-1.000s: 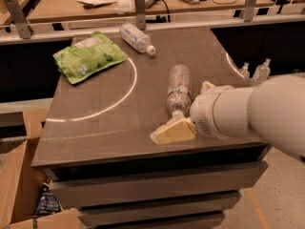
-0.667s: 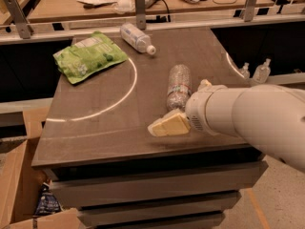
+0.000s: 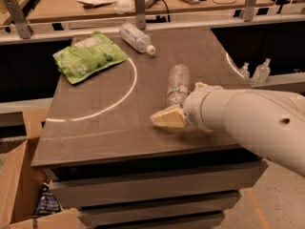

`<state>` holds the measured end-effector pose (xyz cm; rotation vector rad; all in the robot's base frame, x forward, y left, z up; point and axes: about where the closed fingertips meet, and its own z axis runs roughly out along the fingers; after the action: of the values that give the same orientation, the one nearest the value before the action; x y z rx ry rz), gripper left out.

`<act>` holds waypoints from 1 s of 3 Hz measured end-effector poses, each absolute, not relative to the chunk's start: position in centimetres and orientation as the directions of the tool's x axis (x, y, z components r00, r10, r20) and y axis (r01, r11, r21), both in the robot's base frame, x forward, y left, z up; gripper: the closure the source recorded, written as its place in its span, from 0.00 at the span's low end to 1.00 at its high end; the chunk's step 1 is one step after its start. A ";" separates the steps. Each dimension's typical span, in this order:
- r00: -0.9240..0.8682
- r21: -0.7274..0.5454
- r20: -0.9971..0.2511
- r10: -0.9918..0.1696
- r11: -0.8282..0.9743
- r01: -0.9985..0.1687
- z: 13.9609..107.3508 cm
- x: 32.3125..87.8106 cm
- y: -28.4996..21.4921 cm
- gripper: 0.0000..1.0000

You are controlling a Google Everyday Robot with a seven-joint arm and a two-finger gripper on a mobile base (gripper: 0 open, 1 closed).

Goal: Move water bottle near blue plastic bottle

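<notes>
Lying water bottle [image 3: 177, 81], pincer [image 3: 178, 104] at its near end, blue plastic bottle [image 3: 136, 37] well apart behind

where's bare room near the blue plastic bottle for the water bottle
Bare tabletop right of the blue plastic bottle, and between it and the water bottle. Left is crowded by the green bag. The gripper sits at the water bottle's near end.

A lab workroom: grey table [image 3: 95, 132] with a white arc [image 3: 129, 86], cluttered desks [image 3: 62, 6] and cables [image 3: 165, 5] behind, cardboard box [image 3: 13, 175] alongside. The gripper [image 3: 177, 109] sits over the table's front right.
</notes>
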<state>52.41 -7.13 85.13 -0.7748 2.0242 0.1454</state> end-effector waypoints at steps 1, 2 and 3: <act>-0.356 -0.195 -0.813 -0.460 0.792 -0.578 84.9 53.5 -6.5 0.41; -0.347 -0.201 -0.815 -0.464 0.788 -0.582 84.7 54.5 -5.9 0.65; -0.326 -0.219 -0.828 -0.456 0.798 -0.561 85.3 56.5 -6.5 0.88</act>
<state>56.52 -6.52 85.28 -0.7607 1.9751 0.1299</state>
